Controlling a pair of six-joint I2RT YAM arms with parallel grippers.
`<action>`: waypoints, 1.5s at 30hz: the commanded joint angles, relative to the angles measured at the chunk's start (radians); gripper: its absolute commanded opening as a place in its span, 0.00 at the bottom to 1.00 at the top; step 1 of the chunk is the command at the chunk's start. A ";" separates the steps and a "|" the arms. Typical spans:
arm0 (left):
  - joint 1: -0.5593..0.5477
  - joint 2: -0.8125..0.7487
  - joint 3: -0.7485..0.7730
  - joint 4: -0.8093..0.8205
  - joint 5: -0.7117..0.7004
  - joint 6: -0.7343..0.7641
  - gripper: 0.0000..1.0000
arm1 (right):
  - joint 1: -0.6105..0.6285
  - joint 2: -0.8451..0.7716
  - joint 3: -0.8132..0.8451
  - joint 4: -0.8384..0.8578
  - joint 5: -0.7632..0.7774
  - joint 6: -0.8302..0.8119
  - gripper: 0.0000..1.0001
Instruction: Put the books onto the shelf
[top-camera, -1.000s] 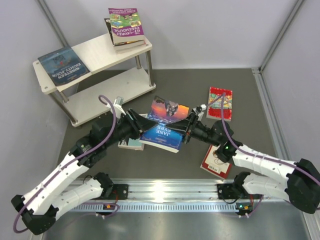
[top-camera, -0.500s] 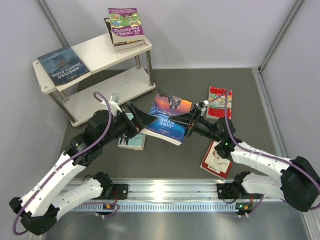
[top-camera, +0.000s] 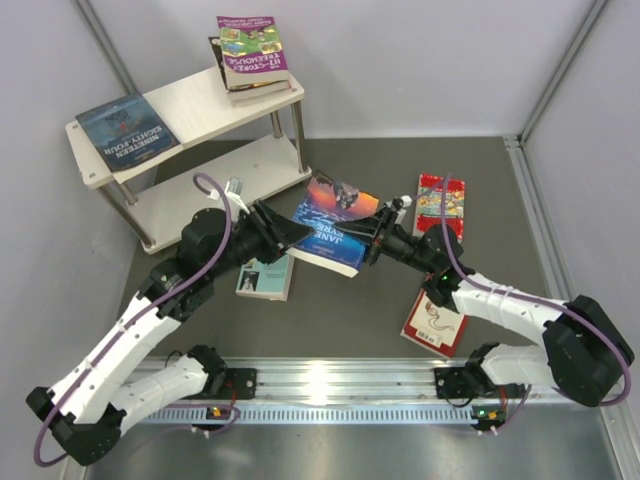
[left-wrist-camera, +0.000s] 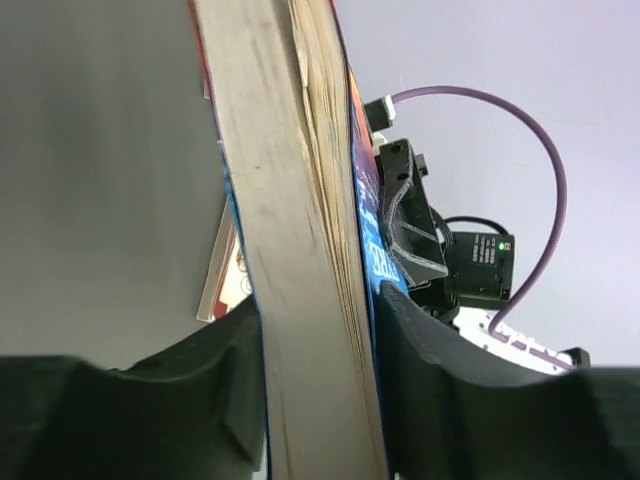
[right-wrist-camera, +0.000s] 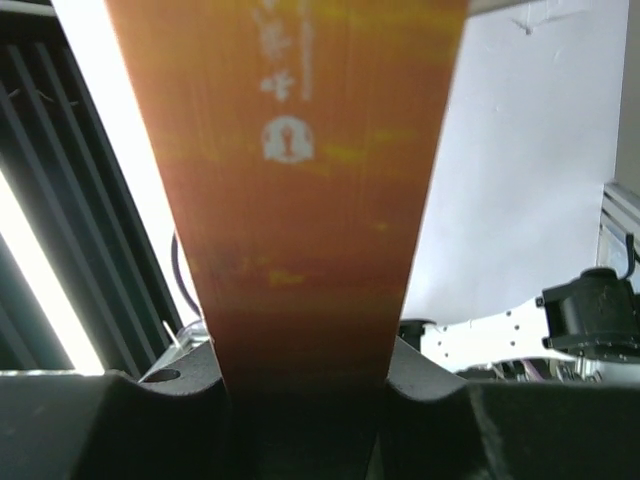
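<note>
We've got the Jane Eyre paperback (top-camera: 335, 222), sunset cover facing up, lifted over the middle of the counter (top-camera: 340, 310) and caught between both arms. The left gripper (top-camera: 288, 234) pinches its left edge, with the fingers narrowly parted and pressed against the covers on either side of the page block. The right gripper (top-camera: 374, 240) clamps the opposite side, and the orange spine fills the gap between its fingers. The shelf (top-camera: 200, 105) stands at the far left corner, well apart from the held book. Its top board carries a blue Nineteen Eighty-Four (top-camera: 127, 131) and a stack topped by a purple-green book (top-camera: 252, 50). A pale teal book (top-camera: 265, 279) lies flat just beneath the left gripper.
</note>
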 joint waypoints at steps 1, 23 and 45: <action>0.040 0.054 0.071 -0.005 0.029 0.044 0.45 | -0.026 -0.036 0.088 0.292 -0.045 0.036 0.00; 0.154 0.163 0.572 -0.440 -0.144 0.318 0.00 | -0.190 -0.030 0.067 0.191 -0.190 0.023 0.96; 0.151 0.266 1.140 -0.438 -0.644 0.521 0.00 | -0.230 -0.166 -0.052 0.093 -0.282 -0.005 0.99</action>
